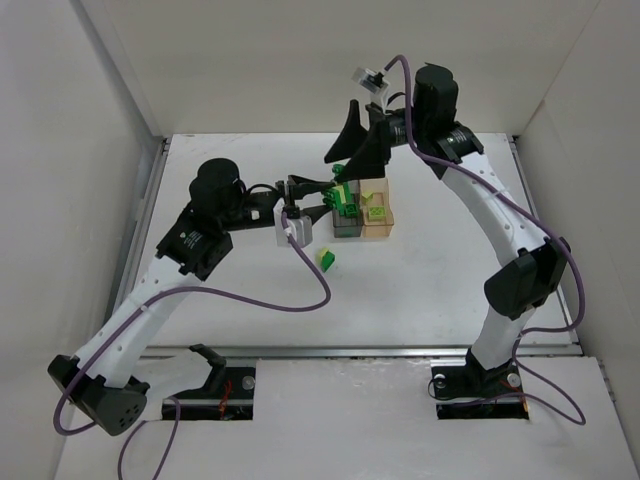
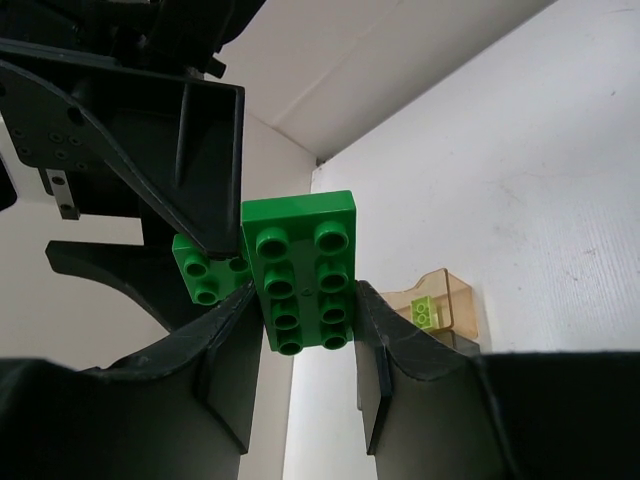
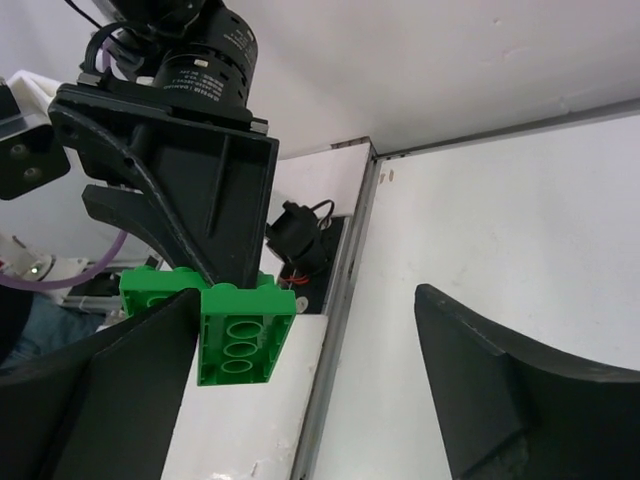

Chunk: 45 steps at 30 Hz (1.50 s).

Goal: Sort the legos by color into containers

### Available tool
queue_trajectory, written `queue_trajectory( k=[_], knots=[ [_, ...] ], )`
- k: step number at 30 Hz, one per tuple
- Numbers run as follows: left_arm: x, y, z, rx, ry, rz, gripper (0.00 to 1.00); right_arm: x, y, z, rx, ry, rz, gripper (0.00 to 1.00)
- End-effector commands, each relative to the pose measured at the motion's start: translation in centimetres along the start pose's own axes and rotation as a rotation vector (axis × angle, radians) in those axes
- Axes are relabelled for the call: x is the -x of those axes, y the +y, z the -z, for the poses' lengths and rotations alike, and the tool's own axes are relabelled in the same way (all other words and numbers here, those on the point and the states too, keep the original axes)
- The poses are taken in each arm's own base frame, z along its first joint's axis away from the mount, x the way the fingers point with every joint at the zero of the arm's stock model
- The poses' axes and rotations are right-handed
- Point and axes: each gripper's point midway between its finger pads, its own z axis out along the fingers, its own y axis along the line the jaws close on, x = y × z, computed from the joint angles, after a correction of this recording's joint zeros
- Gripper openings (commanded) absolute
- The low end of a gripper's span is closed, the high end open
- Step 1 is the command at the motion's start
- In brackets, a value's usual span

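Airspace over the containers (image 1: 364,231) is crowded. The left gripper (image 1: 332,197) reaches in from the left, clamped on a green brick (image 1: 346,196), and the right gripper (image 1: 342,166) hangs just behind it with jaws wide (the two nearly touch). A loose yellow-green brick (image 1: 325,259) blocks the near approach. The table (image 1: 460,260) is free right of the orange container (image 1: 381,228).
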Motion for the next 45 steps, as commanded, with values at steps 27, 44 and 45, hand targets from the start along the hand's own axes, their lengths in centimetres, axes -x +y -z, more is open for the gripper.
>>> queue_trajectory(
  k=[27,44,45],
  knots=[
    [-2.3,1.4,1.8,0.231,0.133,0.250,0.00,-3.0,-15.2,7.5,-0.747,-0.250,-0.287,0.00],
    [-3.8,0.7,2.1,0.347,0.101,0.584,0.00,-16.2,-25.4,6.1,-0.944,0.073,-0.420,0.61],
    [-4.0,0.4,1.8,0.335,0.098,0.616,0.00,-15.8,-25.2,6.1,-0.933,0.079,-0.403,0.69]
  ],
)
